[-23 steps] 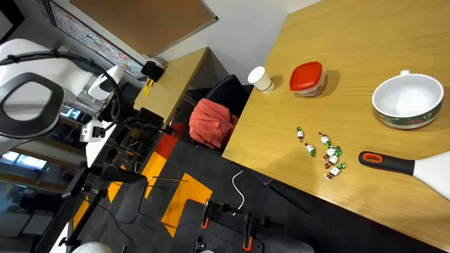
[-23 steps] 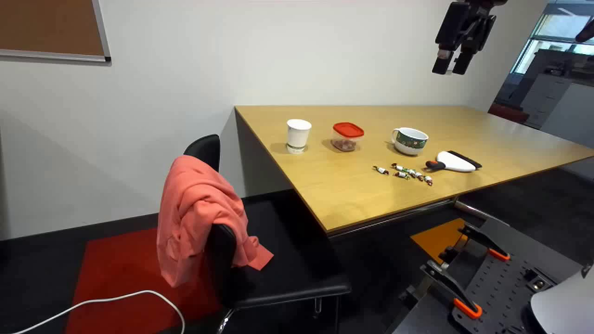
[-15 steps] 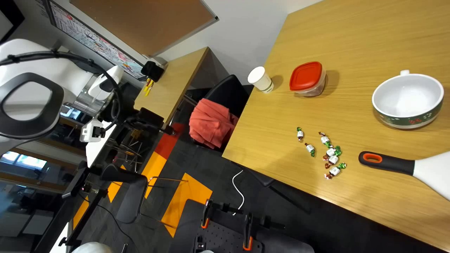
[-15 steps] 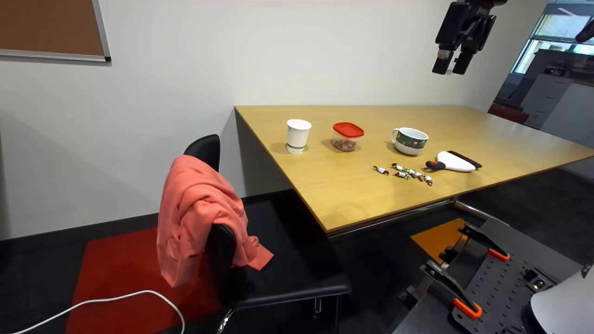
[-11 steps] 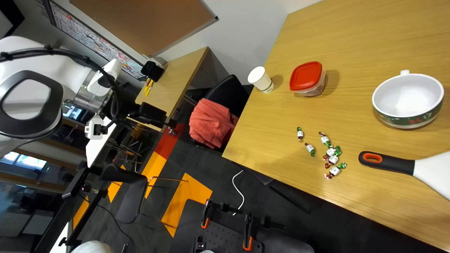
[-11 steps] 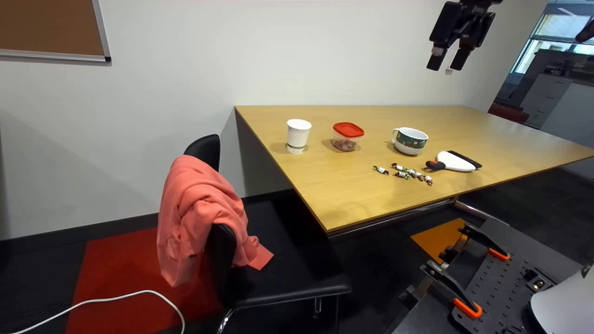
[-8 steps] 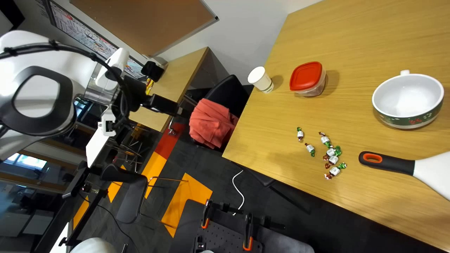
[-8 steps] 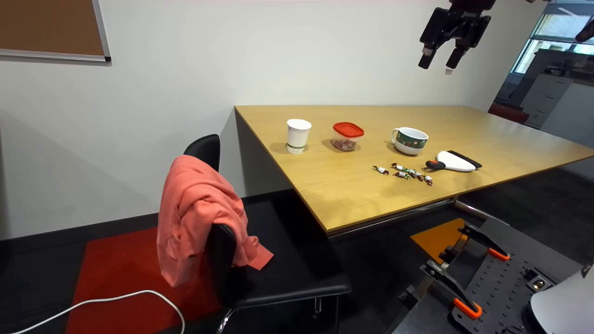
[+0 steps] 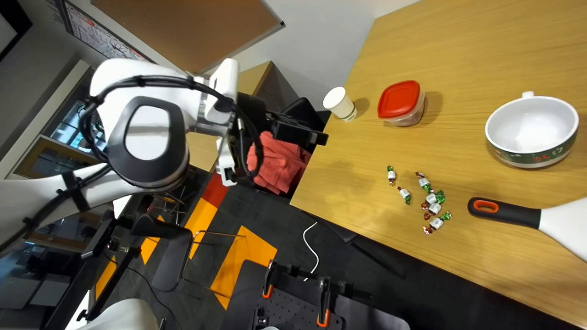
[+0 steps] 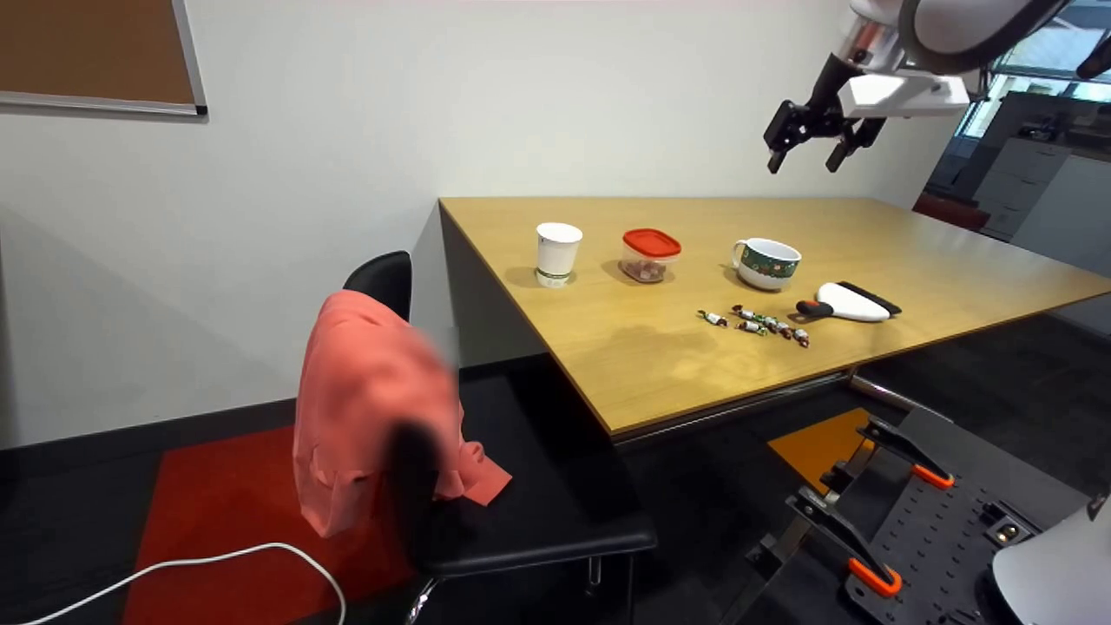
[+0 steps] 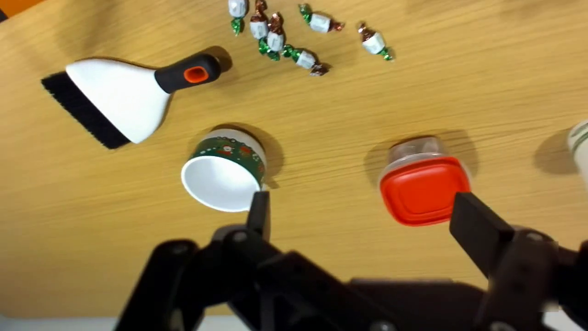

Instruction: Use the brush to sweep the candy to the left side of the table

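The pincer point(image 11: 361, 200) hangs above the counter point(image 11: 321, 122), jaws wide and holding nothing, and the brush point(image 11: 121, 94) it presumably wants lies at ten o'clock in the wrist view, long axis sending its handle point(image 11: 177, 76) between two and three, the candy point(image 11: 319, 23) near its tip

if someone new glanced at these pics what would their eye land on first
Probably the red-lidded container, on the table between the white cup and the green-banded mug. Next, likely the coral cloth draped over the chair by the table's end, then the open gripper hanging above the table.
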Controlling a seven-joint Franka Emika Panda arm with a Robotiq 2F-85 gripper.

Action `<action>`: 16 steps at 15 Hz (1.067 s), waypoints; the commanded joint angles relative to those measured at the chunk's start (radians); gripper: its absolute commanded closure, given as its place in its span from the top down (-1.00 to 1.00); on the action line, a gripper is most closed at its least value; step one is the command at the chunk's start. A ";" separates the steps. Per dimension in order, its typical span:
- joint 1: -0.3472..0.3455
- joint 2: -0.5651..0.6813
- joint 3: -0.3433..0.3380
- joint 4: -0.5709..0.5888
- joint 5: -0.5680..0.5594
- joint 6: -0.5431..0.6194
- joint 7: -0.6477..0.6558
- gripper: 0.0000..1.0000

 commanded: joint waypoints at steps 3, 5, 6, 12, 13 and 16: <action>-0.093 0.083 -0.028 0.018 -0.255 0.003 0.387 1.00; -0.057 0.084 -0.072 0.005 -0.247 0.029 0.339 1.00; -0.057 0.086 -0.076 0.005 -0.248 0.028 0.349 1.00; -0.082 0.117 -0.095 0.025 -0.318 0.058 0.515 1.00; -0.089 0.129 -0.106 0.028 -0.355 0.067 0.586 1.00; -0.097 0.178 -0.157 0.047 -0.496 0.086 0.828 1.00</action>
